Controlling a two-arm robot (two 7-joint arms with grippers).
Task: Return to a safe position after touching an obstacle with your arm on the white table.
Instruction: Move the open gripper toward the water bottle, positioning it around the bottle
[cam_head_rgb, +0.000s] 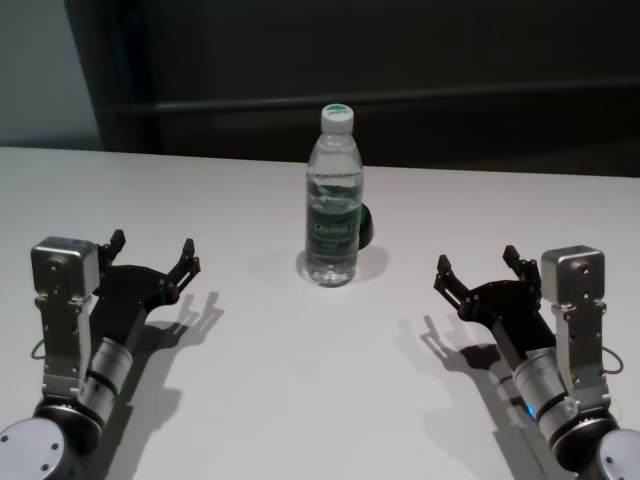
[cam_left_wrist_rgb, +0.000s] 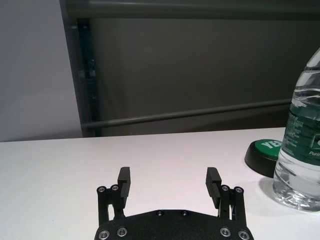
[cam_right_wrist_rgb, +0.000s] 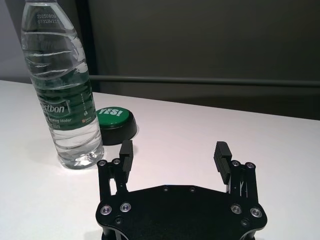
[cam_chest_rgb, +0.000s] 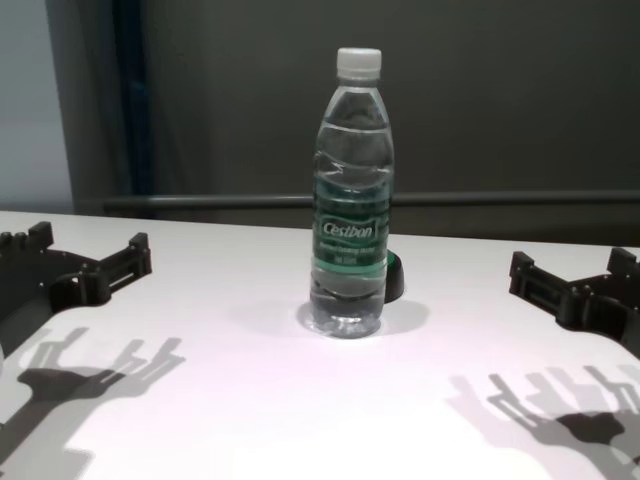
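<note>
The clear water bottle (cam_head_rgb: 333, 200) with a white cap and green "Cestbon" label stands upright at the middle of the white table (cam_head_rgb: 300, 400). It also shows in the chest view (cam_chest_rgb: 351, 200), the left wrist view (cam_left_wrist_rgb: 301, 145) and the right wrist view (cam_right_wrist_rgb: 65, 90). My left gripper (cam_head_rgb: 153, 253) is open and empty, low over the table, well to the left of the bottle. My right gripper (cam_head_rgb: 478, 267) is open and empty, well to its right. Neither arm touches the bottle.
A small round puck (cam_right_wrist_rgb: 117, 122) with a green top and black rim lies just behind the bottle, also seen in the left wrist view (cam_left_wrist_rgb: 264, 155). A dark wall with a horizontal rail (cam_chest_rgb: 500, 198) runs behind the table's far edge.
</note>
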